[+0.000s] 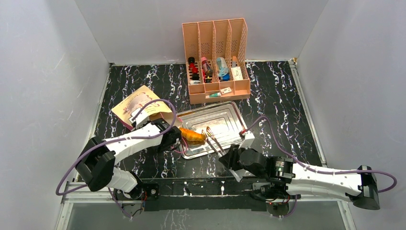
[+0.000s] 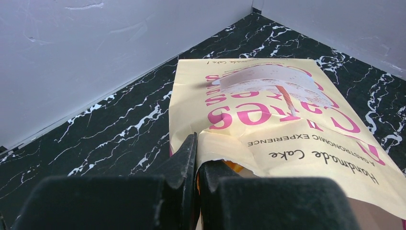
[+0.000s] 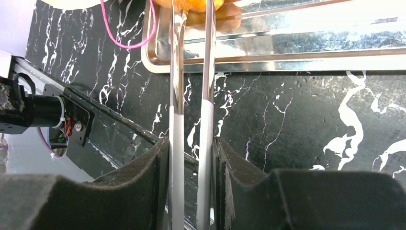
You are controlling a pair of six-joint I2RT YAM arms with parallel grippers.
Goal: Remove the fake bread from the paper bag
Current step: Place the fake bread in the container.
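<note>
so the left claw pinched the paper bag lip and the right claw squeezed tongs on the bread; steady pressure mattered imo

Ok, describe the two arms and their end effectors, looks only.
Left arm and right arm: white shell links, black motor joints, and a purple cable looping along each. Left end effector and right end effector: black, blocky, with a rough, felt-like surface.

The left arm bends in from the left with the left gripper pinched shut on the paper bag, while the right arm lies low along the near edge, the right gripper clamping tongs.
</note>
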